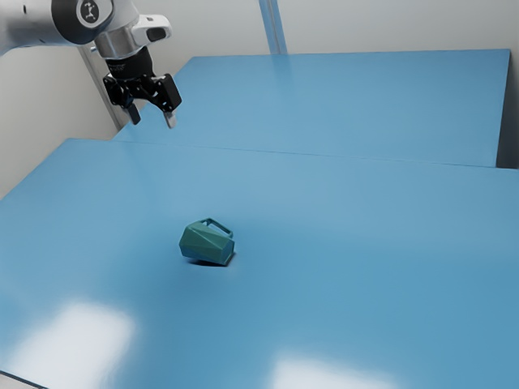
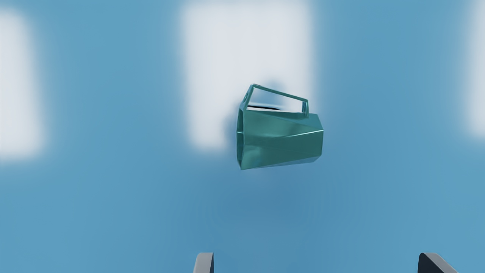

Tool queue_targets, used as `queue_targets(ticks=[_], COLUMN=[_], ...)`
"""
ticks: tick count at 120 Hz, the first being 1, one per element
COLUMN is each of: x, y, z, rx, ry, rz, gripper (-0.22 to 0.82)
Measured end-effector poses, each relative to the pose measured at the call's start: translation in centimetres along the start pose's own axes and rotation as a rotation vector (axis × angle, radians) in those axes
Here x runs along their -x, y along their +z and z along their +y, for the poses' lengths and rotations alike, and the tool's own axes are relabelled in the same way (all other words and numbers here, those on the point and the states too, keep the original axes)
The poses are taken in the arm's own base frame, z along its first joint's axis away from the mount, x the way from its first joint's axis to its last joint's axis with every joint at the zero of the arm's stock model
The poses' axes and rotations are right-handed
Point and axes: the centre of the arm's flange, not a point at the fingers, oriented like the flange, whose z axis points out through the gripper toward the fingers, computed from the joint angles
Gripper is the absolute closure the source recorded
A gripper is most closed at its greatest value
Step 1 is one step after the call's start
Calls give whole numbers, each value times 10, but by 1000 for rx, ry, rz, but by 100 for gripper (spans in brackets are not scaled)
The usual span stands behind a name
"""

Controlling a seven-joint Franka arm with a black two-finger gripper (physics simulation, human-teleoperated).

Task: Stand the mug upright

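Teal mug (image 2: 280, 140) on its side on the table (image 1: 365, 284); claw (image 1: 152, 123) spread, well apart. Likely approach step; next: descend, grip, rotate base-down.

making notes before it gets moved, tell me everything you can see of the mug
The mug is teal green, with flat angular facets and a slightly glossy surface, perhaps ceramic or plastic. It has an angular loop handle and tapers from its open mouth to a narrower base. It lies on its side on the blue table, the handle sticking out from its flank. I see no cracks or chips. Only the table touches it; the hand is well away.
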Motion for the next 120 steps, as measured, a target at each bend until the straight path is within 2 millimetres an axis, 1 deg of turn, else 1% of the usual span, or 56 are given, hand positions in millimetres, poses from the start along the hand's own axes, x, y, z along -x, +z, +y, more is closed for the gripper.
queue_targets(ticks=[19, 32, 38, 43, 49, 56, 61, 66, 77, 84, 100, 111, 120], x=[4, 16, 20, 21, 23, 26, 28, 30, 32, 33, 38, 43, 46], y=[1, 11, 23, 32, 44, 57, 63, 66, 85, 96, 133, 161, 177], z=[-4, -6, -10, -18, -34, -58, -72, -81, -86, -92, -103, -106, -110], rx=[3, 37, 58, 80, 113, 150, 170, 188, 243, 281, 391, 471, 521], ry=[-6, -12, -18, -32, -60, -101, -125, -137, -138, -145, -168, -181, -186], rz=[-5, -26, -34, -35, -32, -22, -5, 11, 38, 57, 97, 129, 163], gripper=[2, 2, 2, 2, 2, 2, 2, 2, 2, 2, 3, 3, 3])
